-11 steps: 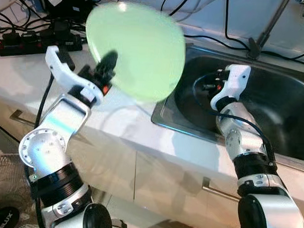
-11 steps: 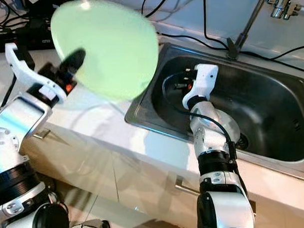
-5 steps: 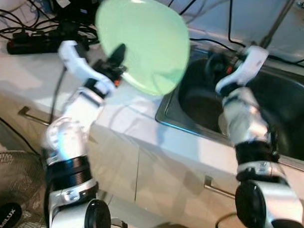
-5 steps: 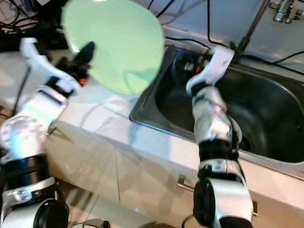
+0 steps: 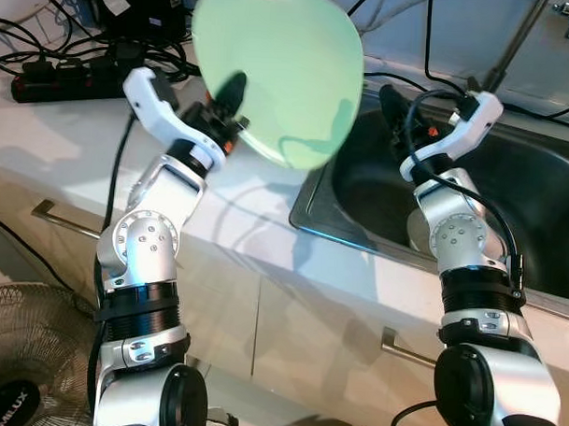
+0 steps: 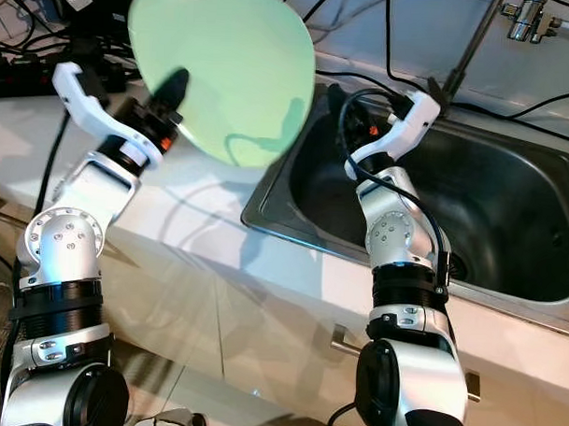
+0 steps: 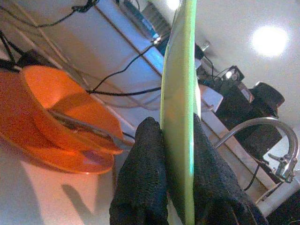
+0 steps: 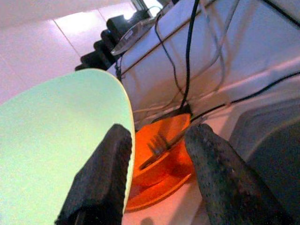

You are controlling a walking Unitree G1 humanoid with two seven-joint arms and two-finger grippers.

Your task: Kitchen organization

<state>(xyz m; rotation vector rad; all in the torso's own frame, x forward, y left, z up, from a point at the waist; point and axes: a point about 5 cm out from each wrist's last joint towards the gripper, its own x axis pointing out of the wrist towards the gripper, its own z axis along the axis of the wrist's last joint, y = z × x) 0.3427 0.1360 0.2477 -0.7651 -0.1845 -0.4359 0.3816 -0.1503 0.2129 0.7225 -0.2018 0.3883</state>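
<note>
A black power strip [image 5: 60,74] lies with its cables at the far left of the white bench [image 5: 53,158]. The left end effector [image 5: 231,97] is clamped on the lower rim of a pale green plate [image 5: 280,73], held on edge above the bench beside the sink [image 5: 537,212]; the plate has risen and swung nearer the sink than a second ago. Behind it, an orange bowl [image 7: 61,117] sits on an orange plate [image 7: 28,150] with a fork [image 8: 161,143] in it. The right end effector [image 5: 393,103], fingers apart and holding nothing, has lifted from inside the basin to its far-left corner, pointing toward the green plate.
</note>
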